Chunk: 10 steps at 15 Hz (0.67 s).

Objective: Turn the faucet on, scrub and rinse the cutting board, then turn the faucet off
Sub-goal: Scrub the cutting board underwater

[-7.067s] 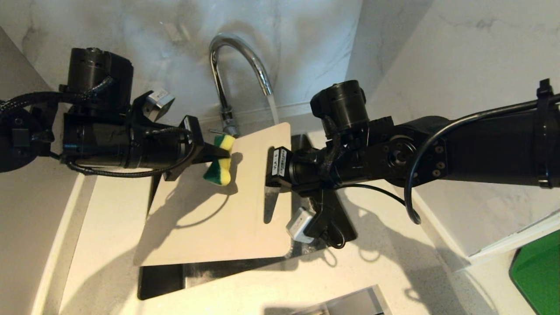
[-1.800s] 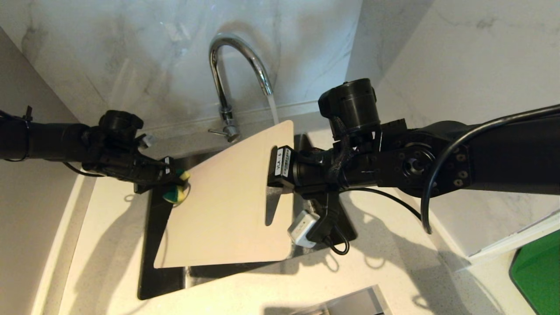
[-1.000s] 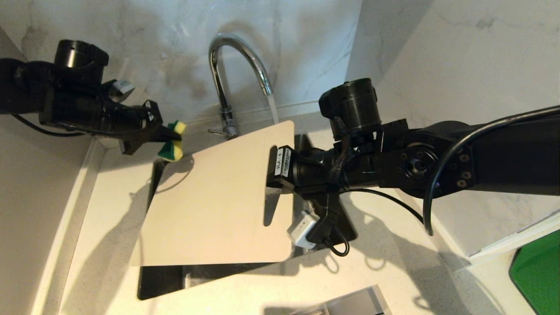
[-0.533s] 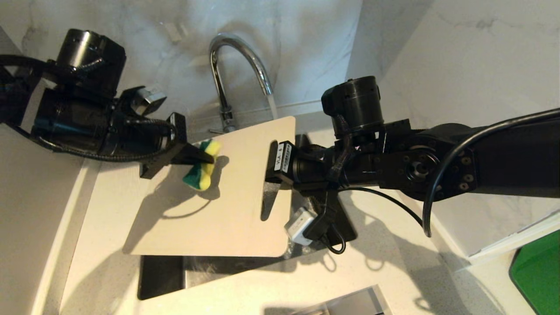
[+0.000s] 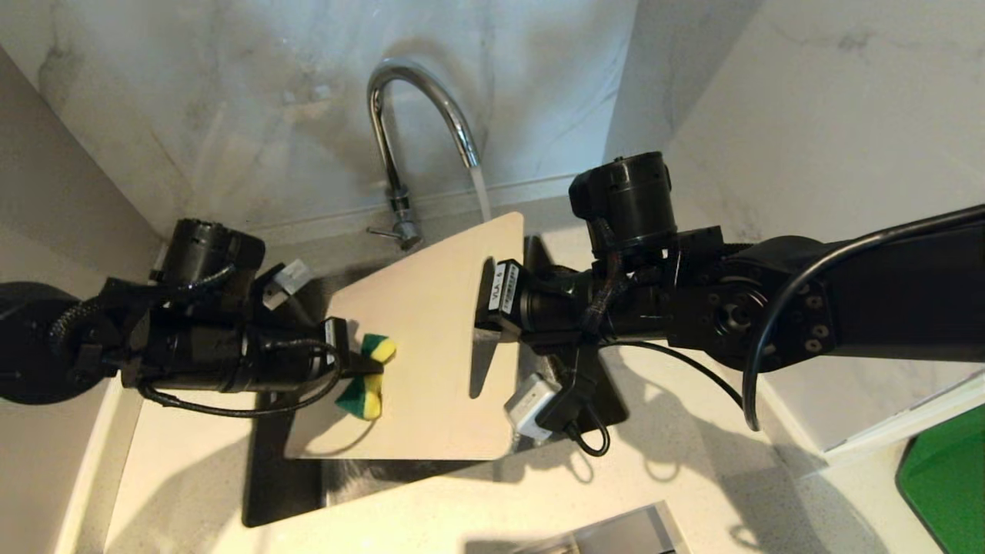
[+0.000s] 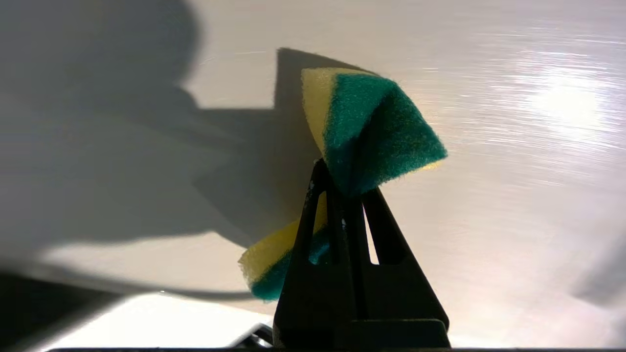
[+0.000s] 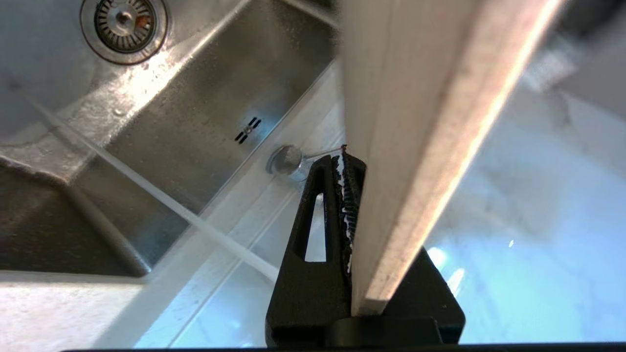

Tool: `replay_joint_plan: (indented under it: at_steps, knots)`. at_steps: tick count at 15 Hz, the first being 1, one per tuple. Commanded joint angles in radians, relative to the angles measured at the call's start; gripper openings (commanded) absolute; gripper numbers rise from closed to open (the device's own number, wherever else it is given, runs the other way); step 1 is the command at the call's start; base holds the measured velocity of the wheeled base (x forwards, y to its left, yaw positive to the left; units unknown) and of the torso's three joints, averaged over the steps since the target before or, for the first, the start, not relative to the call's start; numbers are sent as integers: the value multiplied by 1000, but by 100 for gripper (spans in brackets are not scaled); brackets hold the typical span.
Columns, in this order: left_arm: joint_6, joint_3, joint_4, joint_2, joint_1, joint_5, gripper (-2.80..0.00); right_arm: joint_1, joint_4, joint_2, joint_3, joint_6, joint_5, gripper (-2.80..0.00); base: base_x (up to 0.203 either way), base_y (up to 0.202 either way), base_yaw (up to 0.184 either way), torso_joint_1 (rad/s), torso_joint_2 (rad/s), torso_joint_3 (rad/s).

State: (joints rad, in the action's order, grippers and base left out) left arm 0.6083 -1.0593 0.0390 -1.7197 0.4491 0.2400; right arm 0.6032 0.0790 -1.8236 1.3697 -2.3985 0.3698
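The cutting board (image 5: 419,354) sits mid-frame in the head view, tilted over the sink (image 5: 285,477), its far corner up near the water stream and its near edge low toward the front of the basin. Right on its lower left part is the sponge (image 5: 366,377), green and yellow, folded and pinched hard by the left gripper (image 5: 362,368), which reaches in from the left of the frame. In the left wrist view the sponge (image 6: 364,132) bulges out past the clenched fingers (image 6: 342,230), pressed against the pale board surface (image 6: 489,171).

On the board's right edge, centre-right of the frame, the right gripper (image 5: 483,304) is clamped on it; the right wrist view shows one finger (image 7: 325,210) tight against the board (image 7: 415,146), the sink's drain (image 7: 124,19) in the upper left of that view.

Up top, centre of the head view, the faucet (image 5: 408,115) arches over, water running from its spout toward the board's far corner. Its small lever (image 5: 381,231) sticks out left at the base.
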Motion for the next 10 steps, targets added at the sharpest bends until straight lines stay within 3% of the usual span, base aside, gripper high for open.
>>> replay_joint_plan:
  at_steps: [1,7,10]
  knots:
    - [-8,70,87,-53,-76,-3,-280,1,22,1,-14,-10,8,-280,0,0,0,0,0,0]
    - [-41,135,195,-126,-226,-5,-280,1,24,4,-17,-10,9,-280,0,0,0,0,0,0]
    - [-97,159,208,-163,-277,-5,-280,1,25,4,-18,-10,9,-280,0,0,0,0,0,0]
